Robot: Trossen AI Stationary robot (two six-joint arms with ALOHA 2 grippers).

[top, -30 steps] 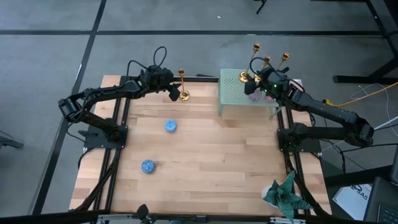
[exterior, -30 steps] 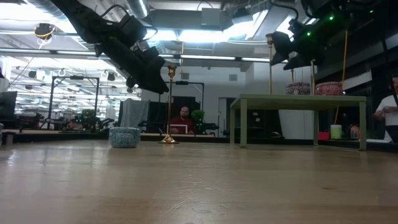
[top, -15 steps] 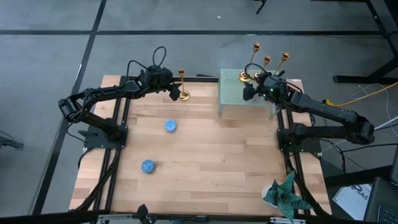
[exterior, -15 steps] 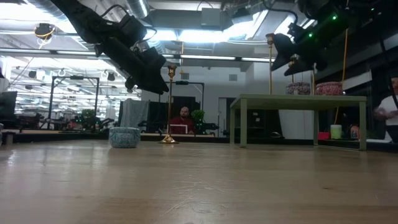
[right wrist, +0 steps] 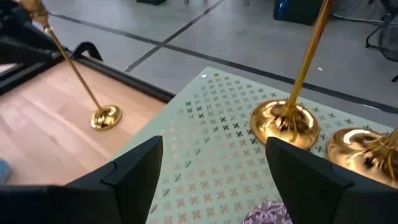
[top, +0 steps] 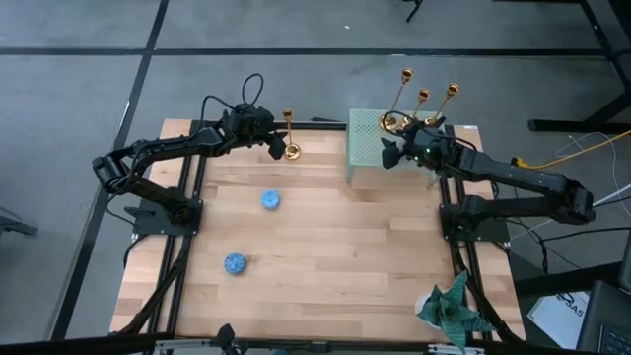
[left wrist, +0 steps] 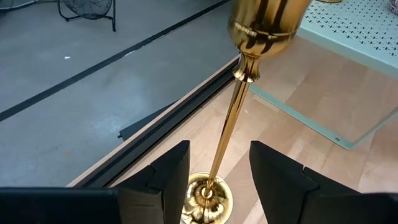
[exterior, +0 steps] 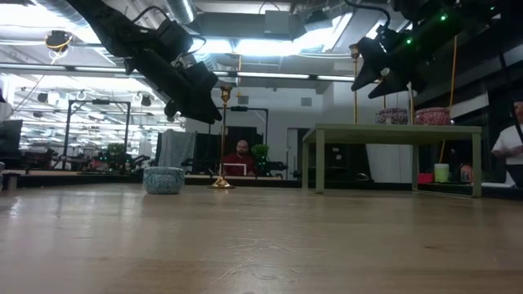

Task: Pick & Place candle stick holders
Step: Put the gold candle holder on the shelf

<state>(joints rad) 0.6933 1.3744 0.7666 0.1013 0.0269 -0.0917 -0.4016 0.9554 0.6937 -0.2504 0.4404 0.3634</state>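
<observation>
One gold candle stick holder [top: 290, 136] stands upright on its round base [left wrist: 208, 196] at the wooden table's far edge. My left gripper [left wrist: 219, 157] is open, level with the upper stem, with one finger on either side of it and a gap to each. Three more candle stick holders [top: 422, 99] stand on a small green perforated stand [top: 367, 143] at the far right; two of their bases [right wrist: 285, 124] show in the right wrist view. My right gripper [top: 388, 154] hovers open over the stand's top, short of those bases, with nothing between its fingers.
Two blue bowls [top: 271, 200] [top: 234, 263] sit on the table's left half. A crumpled green cloth [top: 454, 308] lies at the near right corner. A pink patterned thing [right wrist: 267, 214] rests on the stand under my right gripper. People show beyond the table [exterior: 239, 155].
My right gripper has swung a little toward the table's left and near side over the green stand, staying open. My left gripper and the candle stick holder between its fingers have kept still.
</observation>
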